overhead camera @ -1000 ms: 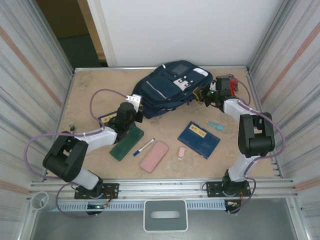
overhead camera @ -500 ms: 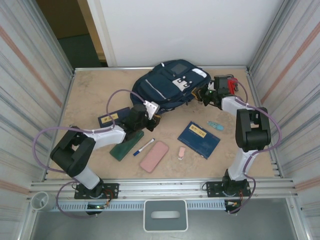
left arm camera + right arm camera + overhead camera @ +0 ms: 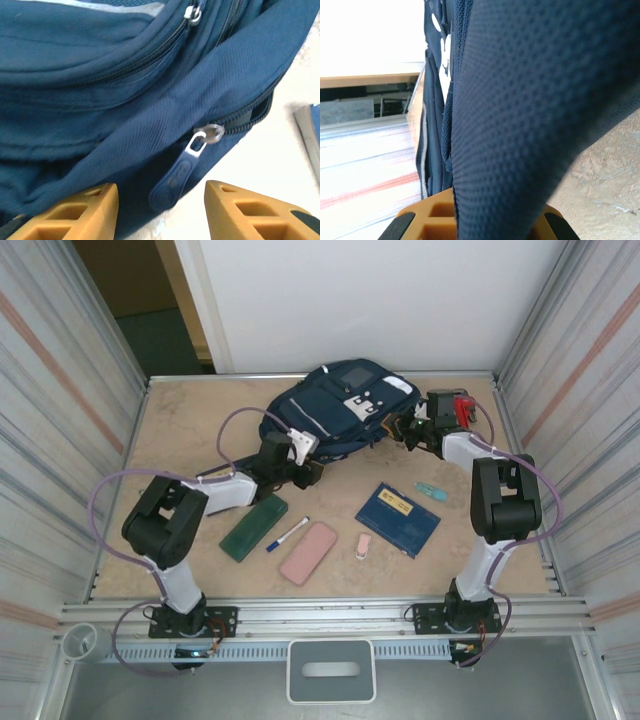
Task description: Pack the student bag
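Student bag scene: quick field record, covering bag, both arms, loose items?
bag: student bag, far centre of table
left gripper: fingers open, zipper pull between them, ungripped
right gripper: fingers shut on the bag's mesh fabric
loose on table: green case, pen, pink case, blue book

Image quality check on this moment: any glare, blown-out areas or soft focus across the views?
Top external: evenly lit, soft shadows, student bag sharp. Left wrist: zipper pull in focus, but the table beside it is blown out to white. Right wrist: the bag's mesh fabric sits very close and softens toward the bottom; the upper left is overexposed.
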Robot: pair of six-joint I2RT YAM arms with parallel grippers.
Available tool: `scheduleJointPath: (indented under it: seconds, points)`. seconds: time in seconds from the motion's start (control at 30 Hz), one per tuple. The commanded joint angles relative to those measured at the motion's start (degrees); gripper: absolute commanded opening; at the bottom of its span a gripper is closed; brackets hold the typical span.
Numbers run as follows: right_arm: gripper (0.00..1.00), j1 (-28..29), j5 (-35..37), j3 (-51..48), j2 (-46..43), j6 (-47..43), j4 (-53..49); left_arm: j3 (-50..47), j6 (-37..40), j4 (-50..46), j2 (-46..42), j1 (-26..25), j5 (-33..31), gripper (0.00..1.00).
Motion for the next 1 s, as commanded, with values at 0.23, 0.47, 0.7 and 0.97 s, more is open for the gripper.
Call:
scheduleJointPath:
  seconds: [0.23, 0.47, 0.7, 0.97]
  points:
    - [0.04, 1.93, -3.24, 2.86, -0.10, 1.44, 4.57, 4.71, -0.37, -0.26, 2.27, 0.13, 11.93, 0.33]
    - [0.03, 1.85, -3.38, 3.29, 0.53, 1.69, 4.88, 3.54, 0.51, -1.73, 2.51, 0.22, 8.85, 0.28]
    - [0.03, 1.67, -3.57, 3.69, 0.80, 1.88, 4.92, 2.97, 1.08, -2.45, 3.30, 0.22, 4.40, 0.32]
    - [0.03, 1.01, -3.57, 4.34, 0.62, 1.82, 4.31, -0.52, 1.04, -0.38, 1.93, 0.21, 2.79, 0.31]
